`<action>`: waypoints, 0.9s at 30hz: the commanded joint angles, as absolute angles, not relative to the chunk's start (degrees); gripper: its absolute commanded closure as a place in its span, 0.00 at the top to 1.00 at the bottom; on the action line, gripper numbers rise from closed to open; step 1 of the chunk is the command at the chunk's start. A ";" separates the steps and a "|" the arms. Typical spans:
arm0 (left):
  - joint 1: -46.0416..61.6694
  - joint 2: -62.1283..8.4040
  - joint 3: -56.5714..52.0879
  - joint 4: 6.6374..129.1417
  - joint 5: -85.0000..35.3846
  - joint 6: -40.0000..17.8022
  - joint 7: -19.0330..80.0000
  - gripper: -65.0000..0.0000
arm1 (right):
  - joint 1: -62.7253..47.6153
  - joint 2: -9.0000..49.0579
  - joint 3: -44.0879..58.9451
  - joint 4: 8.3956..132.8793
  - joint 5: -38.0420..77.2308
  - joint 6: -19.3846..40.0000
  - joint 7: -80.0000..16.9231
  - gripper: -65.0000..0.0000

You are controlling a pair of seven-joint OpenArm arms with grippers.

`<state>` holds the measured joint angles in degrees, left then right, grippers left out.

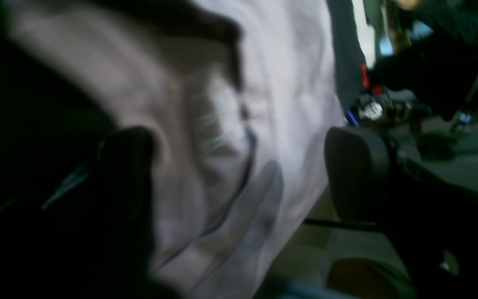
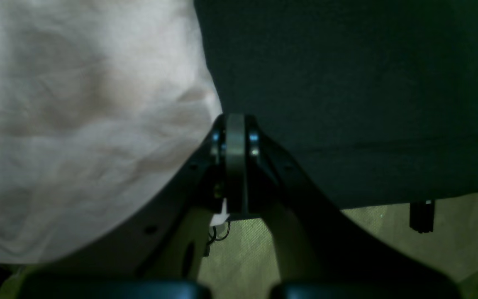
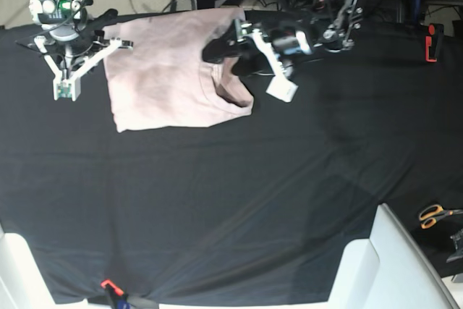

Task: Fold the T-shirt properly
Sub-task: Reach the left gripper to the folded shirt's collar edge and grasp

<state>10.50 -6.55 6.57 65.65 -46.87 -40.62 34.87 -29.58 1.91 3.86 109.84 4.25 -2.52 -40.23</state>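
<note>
The pale pink T-shirt lies partly folded on the black table cloth at the back left. My left gripper hovers over the shirt's right edge. In the left wrist view this gripper is open, with its dark fingers spread either side of blurred shirt cloth. My right gripper is at the shirt's left edge. In the right wrist view its jaws are closed, right at the edge of the shirt, and the cloth lies flat below the tips.
Orange-handled scissors lie at the right edge. A red clamp stands at the back right. A white panel rises at the front right corner. A small red clip sits at the front edge. Cables and stands crowd the back.
</note>
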 commanded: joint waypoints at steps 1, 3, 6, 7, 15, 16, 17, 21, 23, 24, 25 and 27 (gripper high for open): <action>10.33 -5.49 7.34 64.40 -44.79 -40.00 37.05 1.00 | -29.67 2.07 3.91 110.73 4.00 -2.77 -39.16 0.00; 8.92 -4.62 7.96 61.67 -44.79 -40.00 36.97 1.00 | -29.67 2.07 3.91 110.73 4.00 -2.77 -39.16 0.00; 6.55 -3.74 9.01 58.15 -44.70 -40.00 36.97 1.00 | -29.76 2.07 3.91 110.73 4.00 -2.77 -39.16 0.00; 6.11 -3.74 9.27 57.54 -44.70 -40.00 36.97 1.00 | -29.76 2.07 3.91 110.64 4.00 -2.77 -39.16 0.00; 4.62 -3.74 9.89 57.63 -44.70 -40.00 37.32 1.00 | -29.67 2.07 3.91 110.64 4.00 -2.77 -39.16 0.00; 4.79 -3.74 9.89 58.07 -44.97 -40.00 37.32 1.00 | -29.67 2.07 4.00 110.64 4.00 -2.77 -39.16 0.00; 4.88 -3.74 9.89 58.59 -44.97 -40.00 37.32 1.00 | -29.67 2.07 4.09 110.64 4.00 -2.77 -39.16 0.00; 4.44 -3.74 11.03 58.68 -44.70 -40.00 37.41 1.00 | -29.58 2.07 3.91 110.64 4.00 -2.77 -39.16 0.00; 4.00 -3.82 14.11 58.77 -44.79 -40.00 37.41 1.00 | -29.41 2.07 3.91 110.64 4.00 -2.77 -39.16 0.00; 3.47 -3.82 15.08 58.77 -44.79 -40.00 37.41 1.00 | -29.14 2.07 3.91 110.64 4.00 -2.77 -39.16 0.00; 2.86 -4.35 15.96 58.68 -45.05 -40.00 37.41 1.00 | -29.14 2.07 3.91 110.64 4.00 -2.77 -39.16 0.00; 2.33 -4.62 17.10 58.68 -45.14 -40.00 37.41 1.00 | -29.14 2.07 3.91 110.64 4.00 -2.77 -39.16 0.00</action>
<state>1.96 -4.69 16.60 58.76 -46.81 -40.95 34.94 -29.10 1.89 3.86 109.82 4.21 -2.52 -40.18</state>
